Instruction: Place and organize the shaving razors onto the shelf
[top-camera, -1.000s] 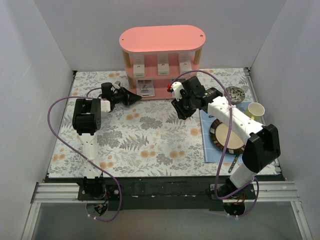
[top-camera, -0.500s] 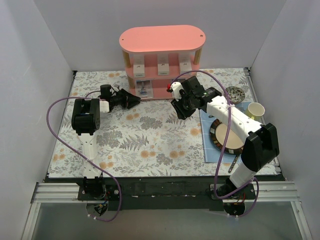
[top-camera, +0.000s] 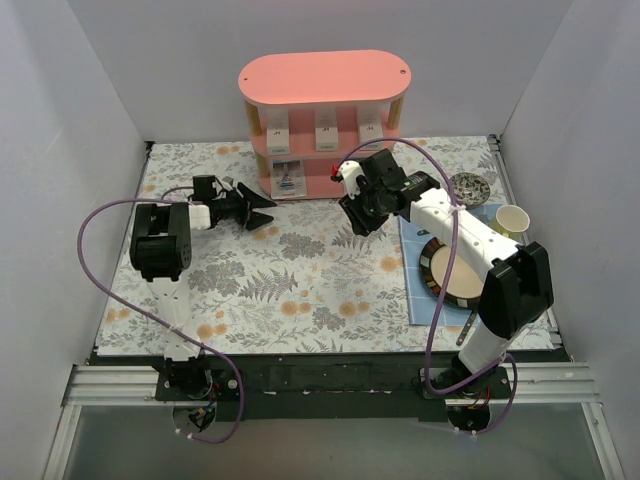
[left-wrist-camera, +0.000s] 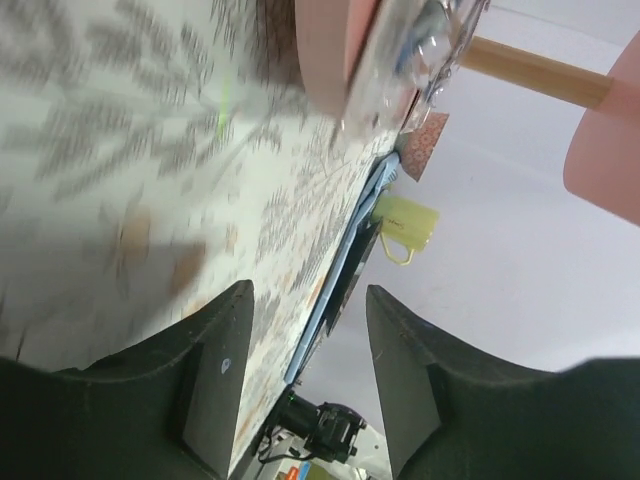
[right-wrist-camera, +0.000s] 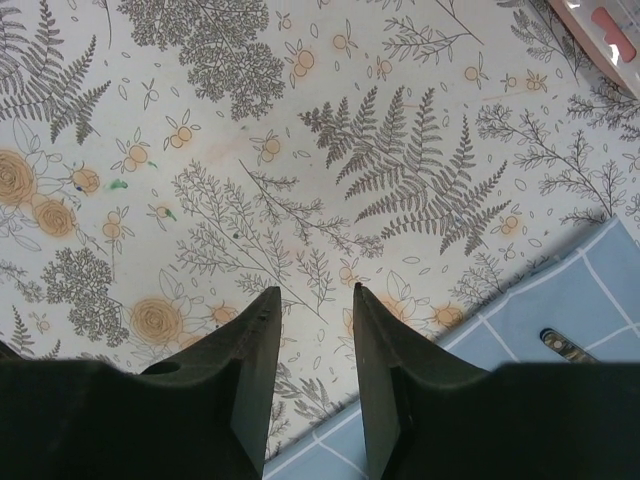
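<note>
Tablecloth with ferns, white walls around; left end effector and right end effector apart.

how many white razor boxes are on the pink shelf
3, along the shelf's middle tier: left box, centre box, right box. The right arm hides part of the lower tier.

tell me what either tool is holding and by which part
Nothing is held: the left tool and the right tool are both open and empty.
</note>
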